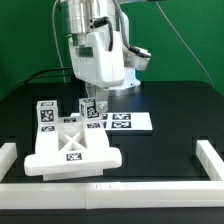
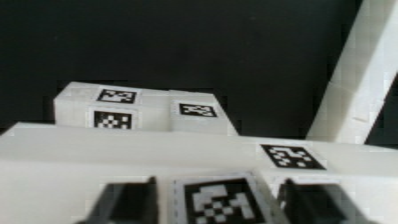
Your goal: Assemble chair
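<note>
The chair (image 1: 72, 150) is a chunky white structure of tagged parts at the exterior view's left centre: a flat slab in front with upright blocks (image 1: 46, 112) behind it. My gripper (image 1: 92, 102) hangs straight down over its back right corner, shut on a small white tagged part (image 1: 92, 109). In the wrist view the gripper (image 2: 217, 203) has dark fingers (image 2: 125, 202) on both sides of that tagged part (image 2: 217, 196). Just beyond it lies the chair's white slab (image 2: 160, 145), and two tagged blocks (image 2: 116, 108) sit farther off.
The marker board (image 1: 125, 122) lies flat behind the chair, at the exterior view's right of the gripper. Long plain white rails border the black table at the left (image 1: 8, 152), front (image 1: 120, 190) and right (image 1: 212, 155); one rail shows in the wrist view (image 2: 350, 105).
</note>
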You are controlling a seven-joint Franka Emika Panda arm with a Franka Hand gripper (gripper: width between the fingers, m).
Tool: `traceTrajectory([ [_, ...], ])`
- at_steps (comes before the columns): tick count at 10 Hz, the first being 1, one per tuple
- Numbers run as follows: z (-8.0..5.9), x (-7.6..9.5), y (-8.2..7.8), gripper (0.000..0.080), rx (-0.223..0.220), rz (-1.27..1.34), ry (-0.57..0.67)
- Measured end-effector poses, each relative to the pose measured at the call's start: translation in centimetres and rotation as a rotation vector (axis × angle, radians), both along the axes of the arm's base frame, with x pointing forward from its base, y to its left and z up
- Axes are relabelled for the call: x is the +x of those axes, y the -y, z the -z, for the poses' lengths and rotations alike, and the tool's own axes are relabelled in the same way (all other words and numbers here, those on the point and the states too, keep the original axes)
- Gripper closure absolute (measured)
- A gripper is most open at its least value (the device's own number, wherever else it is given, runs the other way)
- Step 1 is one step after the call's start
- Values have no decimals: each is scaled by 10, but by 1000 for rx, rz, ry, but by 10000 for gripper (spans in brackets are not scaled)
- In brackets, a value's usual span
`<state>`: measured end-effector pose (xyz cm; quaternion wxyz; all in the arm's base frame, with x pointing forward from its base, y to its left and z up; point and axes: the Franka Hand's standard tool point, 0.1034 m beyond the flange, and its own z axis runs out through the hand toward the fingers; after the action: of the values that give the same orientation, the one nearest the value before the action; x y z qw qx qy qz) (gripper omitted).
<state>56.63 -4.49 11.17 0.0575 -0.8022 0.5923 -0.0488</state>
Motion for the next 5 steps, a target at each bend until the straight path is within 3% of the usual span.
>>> traceTrajectory([
  [1,0,0,0,332,-5,-40,-5],
  [2,-1,0,-1,214,-14,-156,-19],
  [5,2,-2,-1,153,-71,-631,-26],
])
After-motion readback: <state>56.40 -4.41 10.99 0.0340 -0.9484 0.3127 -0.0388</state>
